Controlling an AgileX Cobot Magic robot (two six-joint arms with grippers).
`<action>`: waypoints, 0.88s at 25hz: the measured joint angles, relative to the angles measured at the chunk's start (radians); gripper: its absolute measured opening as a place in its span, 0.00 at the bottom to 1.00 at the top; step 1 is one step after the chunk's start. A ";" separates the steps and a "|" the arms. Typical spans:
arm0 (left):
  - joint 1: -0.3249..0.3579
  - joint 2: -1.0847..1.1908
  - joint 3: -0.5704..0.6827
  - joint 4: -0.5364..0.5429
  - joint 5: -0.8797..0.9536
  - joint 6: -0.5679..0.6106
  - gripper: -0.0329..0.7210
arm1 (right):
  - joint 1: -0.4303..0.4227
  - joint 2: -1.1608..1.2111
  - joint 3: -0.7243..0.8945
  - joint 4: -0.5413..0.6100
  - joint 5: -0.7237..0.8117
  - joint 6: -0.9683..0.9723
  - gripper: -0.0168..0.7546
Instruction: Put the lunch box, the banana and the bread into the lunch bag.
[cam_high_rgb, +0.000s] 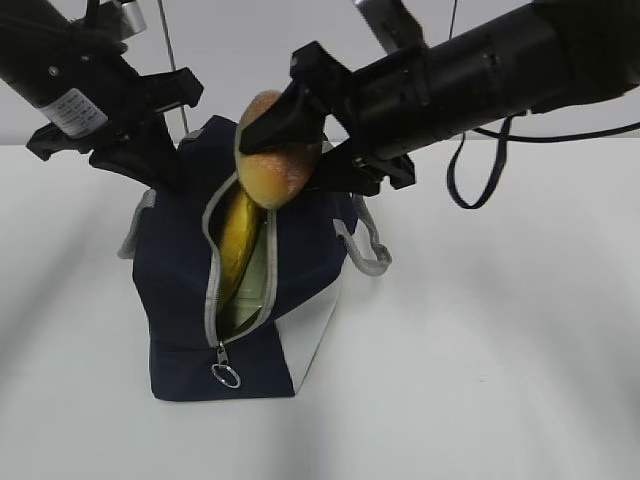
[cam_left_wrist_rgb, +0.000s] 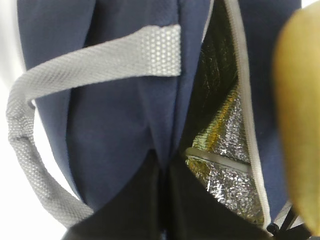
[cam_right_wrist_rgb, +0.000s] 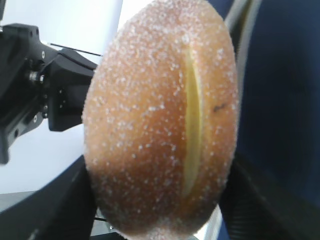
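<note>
Bread (cam_right_wrist_rgb: 160, 120) fills the right gripper's (cam_high_rgb: 290, 150) clamped jaws above the lunch bag (cam_high_rgb: 180, 290), whose edge the left gripper (cam_high_rgb: 165, 165) pinches, banana (cam_high_rgb: 240, 240) inside; next, lower it through the opening.

We see the lunch bag (cam_high_rgb: 180, 290) upright, navy, zipper open, ring pull at near end; the banana (cam_high_rgb: 240, 240) stands inside, leaning; the bread (cam_high_rgb: 268, 150), golden-brown, sugar-flecked, pale split, sits just above the opening's far end.
</note>
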 joint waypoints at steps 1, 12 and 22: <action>0.000 0.000 0.000 0.000 -0.001 0.000 0.04 | 0.010 0.024 -0.014 0.009 0.002 0.000 0.67; 0.000 0.000 0.000 0.000 -0.002 0.000 0.04 | 0.021 0.211 -0.055 0.036 0.002 0.000 0.67; 0.000 0.000 0.000 -0.001 -0.002 0.000 0.04 | 0.021 0.235 -0.059 0.039 0.011 0.000 0.88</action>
